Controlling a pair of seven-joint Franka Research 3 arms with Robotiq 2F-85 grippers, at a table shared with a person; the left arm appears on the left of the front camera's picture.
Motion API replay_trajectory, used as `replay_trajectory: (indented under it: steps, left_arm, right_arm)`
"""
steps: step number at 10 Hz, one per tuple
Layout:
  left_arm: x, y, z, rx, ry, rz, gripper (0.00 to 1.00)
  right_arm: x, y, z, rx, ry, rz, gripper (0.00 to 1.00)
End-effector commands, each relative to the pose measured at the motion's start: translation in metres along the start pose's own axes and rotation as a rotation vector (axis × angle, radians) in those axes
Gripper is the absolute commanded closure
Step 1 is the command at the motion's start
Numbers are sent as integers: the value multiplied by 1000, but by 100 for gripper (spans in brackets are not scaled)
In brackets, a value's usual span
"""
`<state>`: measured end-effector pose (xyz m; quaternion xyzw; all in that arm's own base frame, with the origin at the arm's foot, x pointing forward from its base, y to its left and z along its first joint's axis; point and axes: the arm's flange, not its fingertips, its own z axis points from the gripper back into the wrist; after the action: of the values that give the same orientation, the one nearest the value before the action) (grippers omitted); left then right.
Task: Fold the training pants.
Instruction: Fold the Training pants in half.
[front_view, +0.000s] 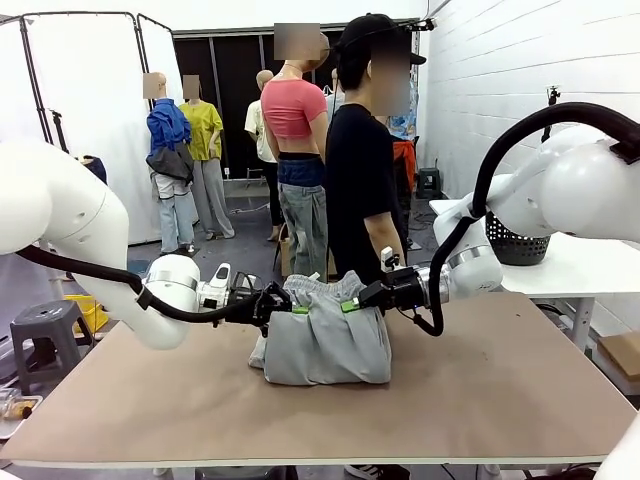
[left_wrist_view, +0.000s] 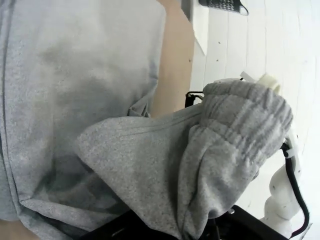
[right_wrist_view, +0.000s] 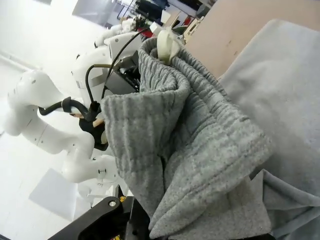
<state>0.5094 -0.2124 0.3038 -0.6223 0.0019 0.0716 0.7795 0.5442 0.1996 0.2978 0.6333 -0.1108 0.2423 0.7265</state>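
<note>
mid-fold: training pants (front_view: 325, 345) bunched mid-worktop (front_view: 500, 390), waistband lifted, pinched at either end by left end effector (front_view: 296, 309) and right end effector (front_view: 352, 304), both clamped on cloth; best carried level, equal tension, before lowering.

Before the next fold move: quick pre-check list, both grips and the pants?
1. Left gripper shut on the training pants at the waistband's left end: ok.
2. Right gripper shut on the waistband's right end: ok.
3. Waistband lifted between both grippers, roughly level, sagging slightly in the middle: ok.
4. Lower part of the pants resting bunched on the table, not laid flat: not ok.
5. Pale label tag pokes out at the waistband, clear of the pads: ok.
6. Person stands close behind the far edge, hand near the right arm: not ok.
</note>
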Motion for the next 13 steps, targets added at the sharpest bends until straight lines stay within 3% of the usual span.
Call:
replay_trajectory:
  steps: [1,5,13]
  left_arm:
    - [27,1,3,65,5,122,100]
    - [46,11,1,74,-13,182,100]
    - [83,0,-1,77,-67,106,100]
  right_arm:
    - [17,-15,5,-32,-27,-90,100]
    - [28,-38,9,-97,-70,-142,100]
    - [61,-55,14,-130,-99,-115,100]
